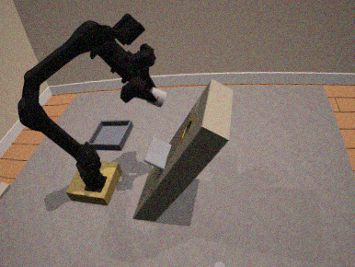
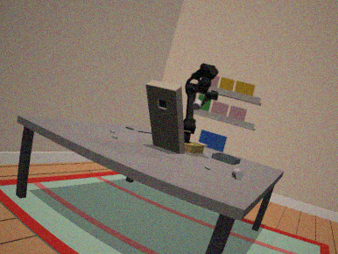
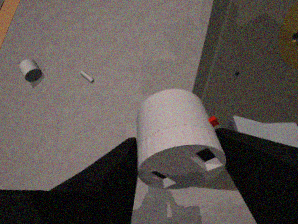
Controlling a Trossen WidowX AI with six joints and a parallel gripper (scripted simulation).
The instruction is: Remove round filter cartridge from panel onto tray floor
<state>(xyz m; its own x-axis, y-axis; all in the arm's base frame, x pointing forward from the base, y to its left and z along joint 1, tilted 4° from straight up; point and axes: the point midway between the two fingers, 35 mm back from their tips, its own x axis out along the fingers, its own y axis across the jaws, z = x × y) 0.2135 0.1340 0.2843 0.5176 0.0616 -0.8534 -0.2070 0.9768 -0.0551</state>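
Note:
The white round filter cartridge (image 1: pixel 159 97) (image 2: pixel 198 102) (image 3: pixel 174 129) is out of the panel and held in the air. My gripper (image 1: pixel 154 95) (image 3: pixel 176 140) is shut on its sides, with the slotted face towards the wrist camera. The tilted beige and grey service panel (image 1: pixel 216 110) (image 2: pixel 166 118) (image 3: pixel 260 50) stands to the right, with its yellow-ringed socket (image 1: pixel 188 126) empty. The dark tray (image 1: pixel 112 123) (image 2: pixel 226 158) lies flat on the table to the left of the panel, below and left of the gripper.
The arm's yellow base (image 1: pixel 94 184) (image 2: pixel 194 148) sits near the tray. A small white plate (image 1: pixel 157 153) juts out from the panel's face. A small loose cylinder (image 3: pixel 29 71) (image 2: pixel 236 173) and a thin white bit (image 3: pixel 87 76) lie on the table. Wall shelves (image 2: pixel 232 105) hang behind.

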